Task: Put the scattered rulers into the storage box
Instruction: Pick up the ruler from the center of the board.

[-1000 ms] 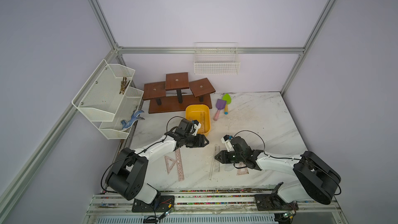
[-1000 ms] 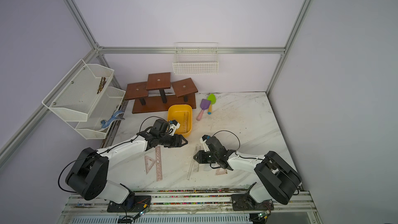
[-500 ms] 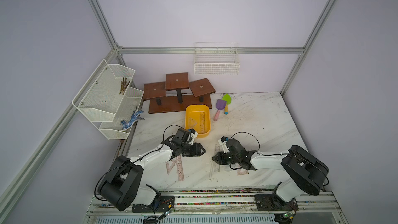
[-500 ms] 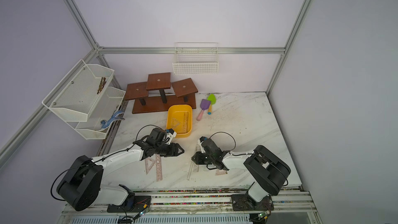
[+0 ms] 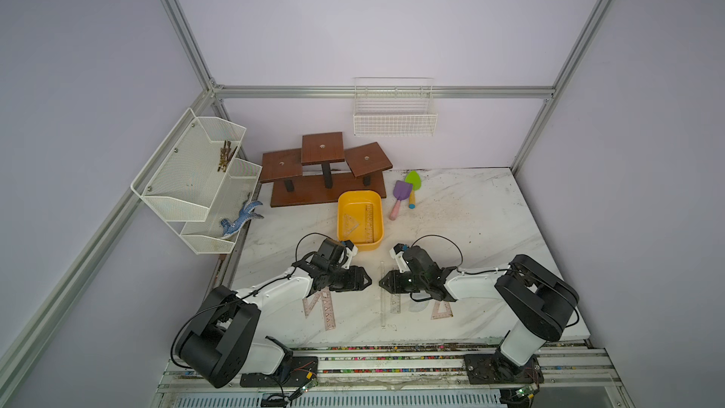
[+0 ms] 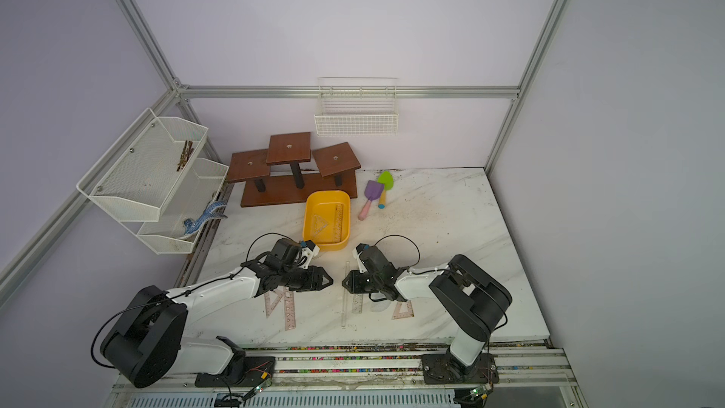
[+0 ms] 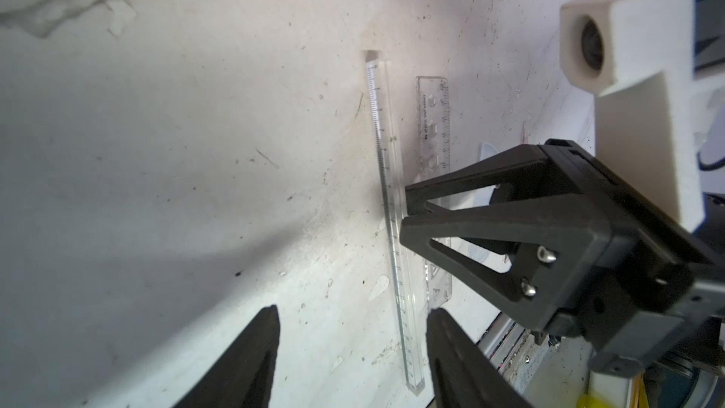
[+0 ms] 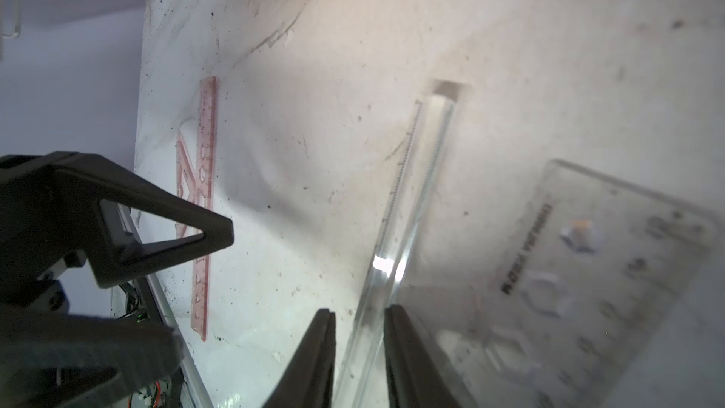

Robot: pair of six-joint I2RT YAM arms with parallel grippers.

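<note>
The yellow storage box (image 5: 361,246) (image 6: 328,247) holds a clear set square and a straight ruler. In front of it a long clear ruler (image 5: 382,308) (image 6: 344,310) (image 8: 416,190) lies flat on the table. My right gripper (image 5: 382,282) (image 8: 359,347) is low over the ruler's middle, its fingers part open astride it. My left gripper (image 5: 368,280) (image 7: 353,347) faces it tip to tip and stands open and empty. The ruler's (image 7: 386,190) near end shows just inside one left finger. A clear stencil ruler (image 5: 395,304) (image 8: 588,268) lies beside the right gripper.
A pinkish ruler (image 5: 327,310) and set square (image 5: 312,304) lie under the left arm. Another pinkish set square (image 5: 441,310) and a clear protractor (image 5: 418,306) lie under the right arm. Toy shovels (image 5: 402,194) and a brown stand (image 5: 325,190) sit behind the box.
My left gripper has come from the box's front edge down toward the table's front, ending nose to nose with the right. The right gripper shifted slightly left, its arm folding up.
</note>
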